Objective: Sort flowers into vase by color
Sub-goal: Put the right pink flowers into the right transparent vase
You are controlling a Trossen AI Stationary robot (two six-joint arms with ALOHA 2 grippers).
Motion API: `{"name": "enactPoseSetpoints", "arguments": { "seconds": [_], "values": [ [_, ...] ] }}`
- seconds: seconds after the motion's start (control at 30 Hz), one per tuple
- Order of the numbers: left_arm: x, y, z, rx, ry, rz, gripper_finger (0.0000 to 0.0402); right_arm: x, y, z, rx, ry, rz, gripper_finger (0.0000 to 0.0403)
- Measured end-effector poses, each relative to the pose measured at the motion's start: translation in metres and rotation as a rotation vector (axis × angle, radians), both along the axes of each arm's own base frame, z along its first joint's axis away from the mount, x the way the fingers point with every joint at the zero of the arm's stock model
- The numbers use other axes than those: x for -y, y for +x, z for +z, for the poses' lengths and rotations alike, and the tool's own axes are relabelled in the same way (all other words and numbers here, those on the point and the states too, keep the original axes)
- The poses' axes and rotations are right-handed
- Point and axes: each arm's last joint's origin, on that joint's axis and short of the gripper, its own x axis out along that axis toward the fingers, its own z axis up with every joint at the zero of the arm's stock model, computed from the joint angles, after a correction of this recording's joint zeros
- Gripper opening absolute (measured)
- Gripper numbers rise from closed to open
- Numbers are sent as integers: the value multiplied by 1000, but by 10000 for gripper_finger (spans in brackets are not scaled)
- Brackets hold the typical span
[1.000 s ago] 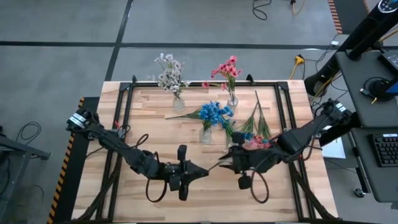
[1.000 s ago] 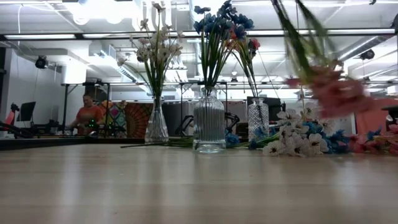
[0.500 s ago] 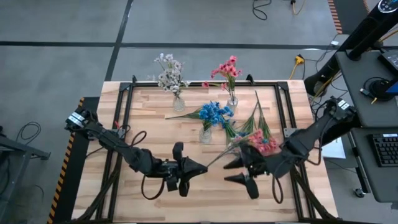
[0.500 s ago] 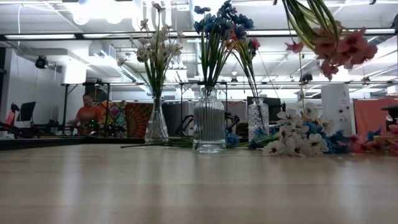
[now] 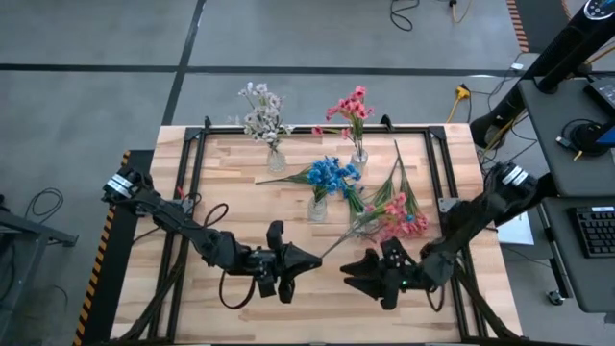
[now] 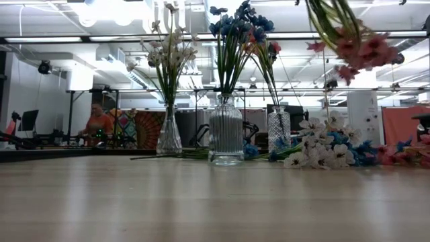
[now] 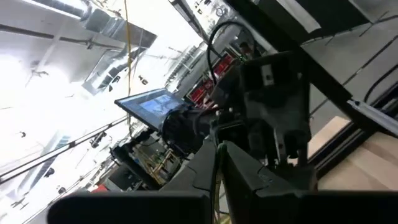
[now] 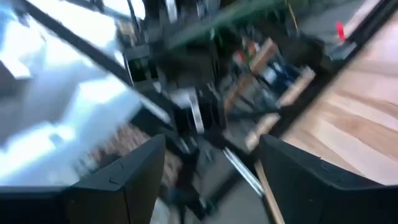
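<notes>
My left gripper (image 5: 315, 259) is shut on a pink flower spray (image 5: 396, 215), which hangs above the table's near middle; its blossoms (image 6: 359, 47) show high up in the low view. My right gripper (image 5: 352, 277) stands open just nearer the table's front edge, with nothing between its fingers (image 8: 118, 180). Three glass vases stand on the table: one with white flowers (image 5: 276, 159), one with pink flowers (image 5: 358, 154), one with blue flowers (image 5: 318, 207). Loose blue, white and pink sprays (image 5: 382, 197) lie in a heap on the table at the right. My left gripper pinches the lower end of the pink spray's thin green stem (image 7: 217, 186) between its two fingers. The fingers come nearly level from the table's left. The stem (image 5: 338, 245) runs on from them slanting toward the far right, lifted clear of the table.
A single green stem (image 5: 283, 178) lies on the wood left of the blue vase. A black frame (image 5: 192, 144) runs round the table's edges. Bare wood (image 5: 240, 202) lies between the vases and my left arm. In the low view a person (image 6: 99, 124) sits far behind the table.
My right gripper has opened and let go of the pink spray's stem, then dropped toward the table's near edge, rolling as it went. The spray stays in my left gripper, and its blossom end has swung upward.
</notes>
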Motion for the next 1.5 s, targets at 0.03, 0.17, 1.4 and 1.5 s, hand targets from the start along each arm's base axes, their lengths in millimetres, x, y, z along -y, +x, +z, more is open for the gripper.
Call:
{"name": "enactPoseSetpoints", "arguments": {
  "seconds": [0.03,0.17,1.4,1.5],
  "values": [
    [3,0,-2,-5,3,-8,0,-2,1,-4,28,14,-29,257],
    [16,-4,-8,-21,13,-40,0,-10,10,-14,110,72,-113,267],
    [59,-22,-34,-148,-298,-103,74,-50,60,34,-24,-403,-424,11],
    [59,-22,-38,-191,-404,-111,94,-42,50,49,-173,-502,-450,12]
  ]
}}
